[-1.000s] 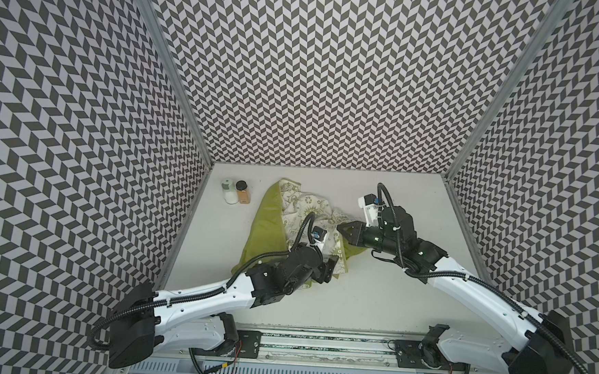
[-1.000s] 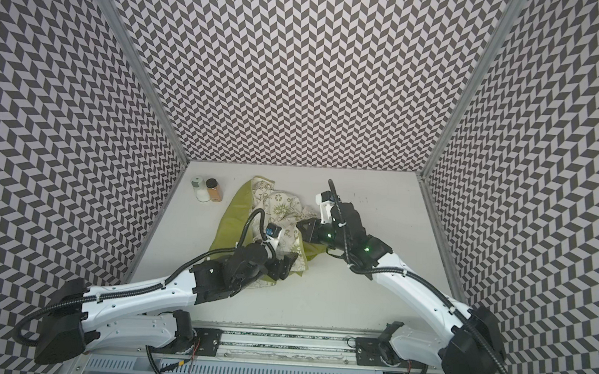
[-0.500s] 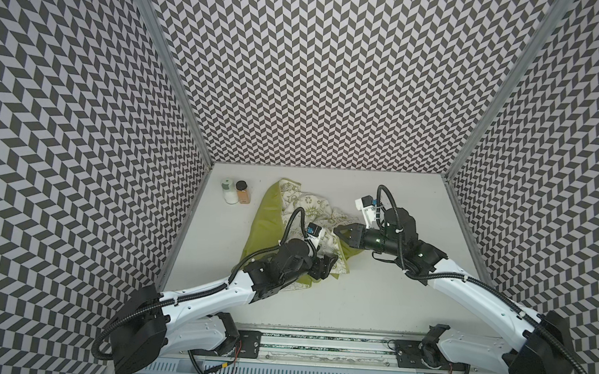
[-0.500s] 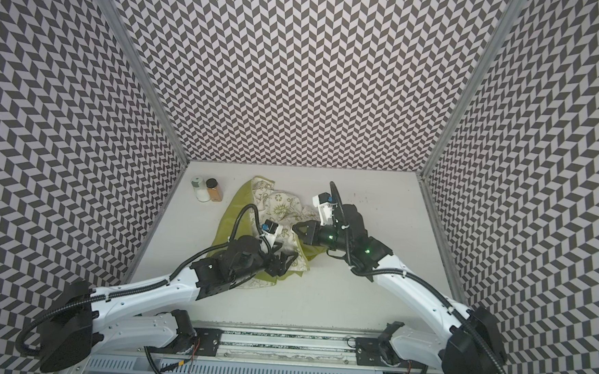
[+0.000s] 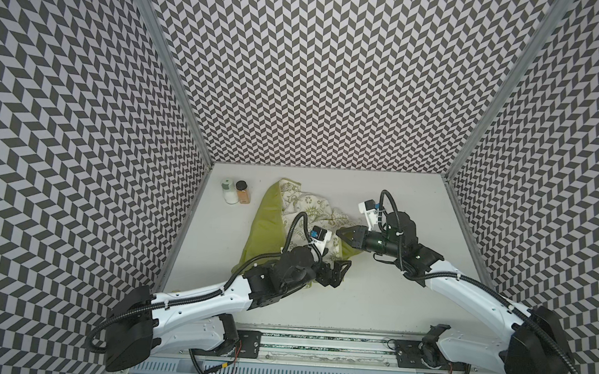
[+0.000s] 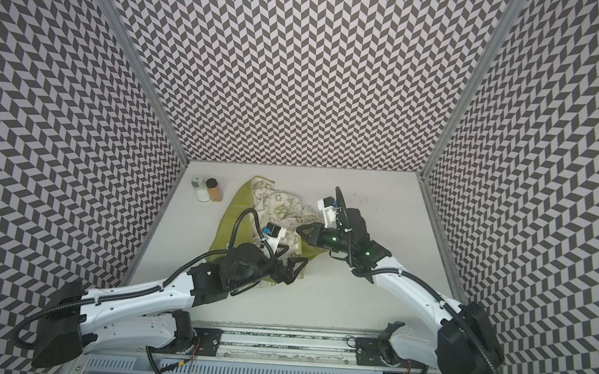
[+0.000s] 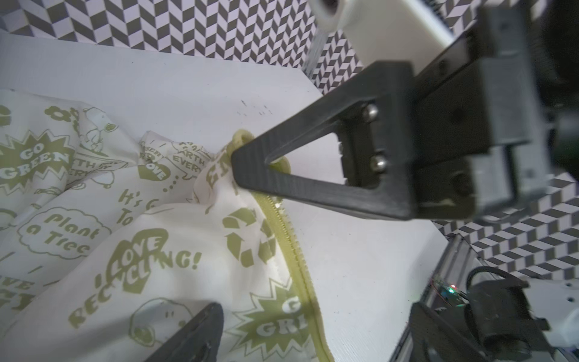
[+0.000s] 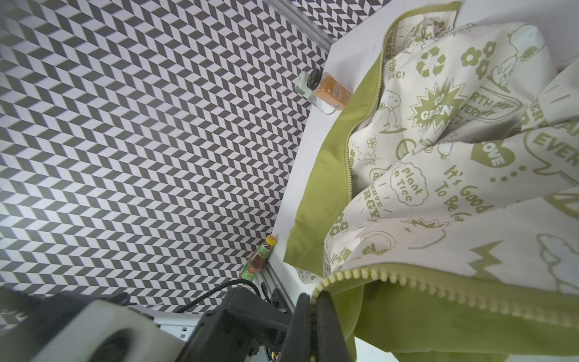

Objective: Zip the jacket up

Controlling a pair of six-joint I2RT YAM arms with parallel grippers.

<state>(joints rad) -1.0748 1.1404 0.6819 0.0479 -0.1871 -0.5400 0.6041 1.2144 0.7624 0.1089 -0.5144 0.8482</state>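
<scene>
**Tabletop contents; 12 o'clock is the back wall in both top views.**

1. The jacket (image 5: 269,218): lime-green shell, cream lining printed with green doodles and slogans. It lies crumpled and unzipped on the white table (image 5: 391,296), lining mostly upward, at about 10 o'clock from the table's middle. The green shell shows along its 9 o'clock side. The zip teeth (image 8: 360,273) run bare along one raised edge, and a second toothed edge borders the green shell further back.

2. Right gripper (image 5: 340,233): reaches in at the jacket's 3 o'clock side. Its jaws are pressed together on the end of a zip edge, and in the right wrist view the fabric hangs from that pinch. The left wrist view shows its tip clamped on the green tape where the teeth end.

3. Left gripper (image 6: 296,271): sits at the jacket's 5 o'clock corner with its jaws spread wide and nothing between them. One of its fingers (image 7: 194,332) shows above the printed lining. Whether it touches the cloth cannot be told.

4. White jar (image 5: 230,192) and spice jar (image 5: 243,193): the spice jar has a black cap and orange-brown contents. The pair stands side by side toward the 10 o'clock corner of the table, near the jacket but apart from it.

5. Sauce bottle (image 8: 259,255): green label, at the table's edge against the chevron wall. It is seen in the right wrist view only.
</scene>
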